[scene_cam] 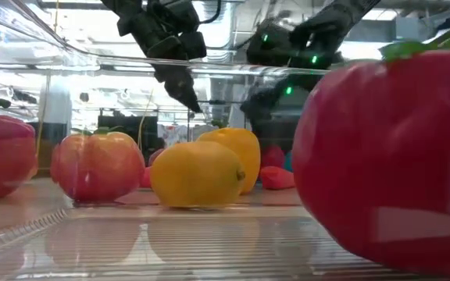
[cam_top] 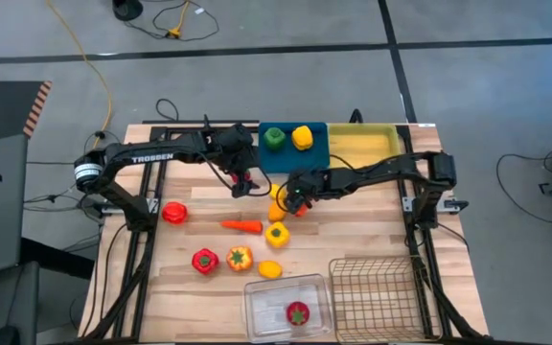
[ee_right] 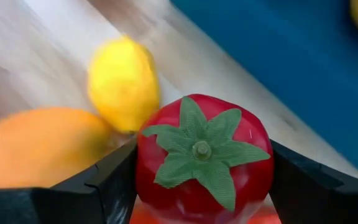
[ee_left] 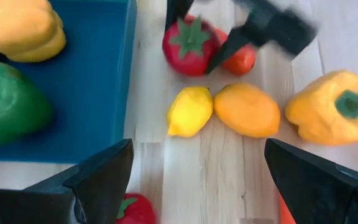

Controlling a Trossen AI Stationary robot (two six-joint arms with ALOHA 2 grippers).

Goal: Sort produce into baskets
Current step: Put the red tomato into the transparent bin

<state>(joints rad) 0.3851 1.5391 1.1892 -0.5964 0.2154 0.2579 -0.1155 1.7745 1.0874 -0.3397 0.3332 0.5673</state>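
Right wrist view, frame centre: the right gripper [ee_right: 201,180] grips a glossy, slippery red tomato [ee_right: 202,158] across its sides; the left gripper [ee_left: 194,180] hangs spread apart.

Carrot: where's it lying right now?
In the high view the carrot lies on the bare table near the middle, between the red pepper on the left and the yellow pepper on the right.

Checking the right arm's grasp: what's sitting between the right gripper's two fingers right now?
A red tomato with a green leafy top sits between the right gripper's fingers; the right wrist view shows it, with a lemon just beyond.
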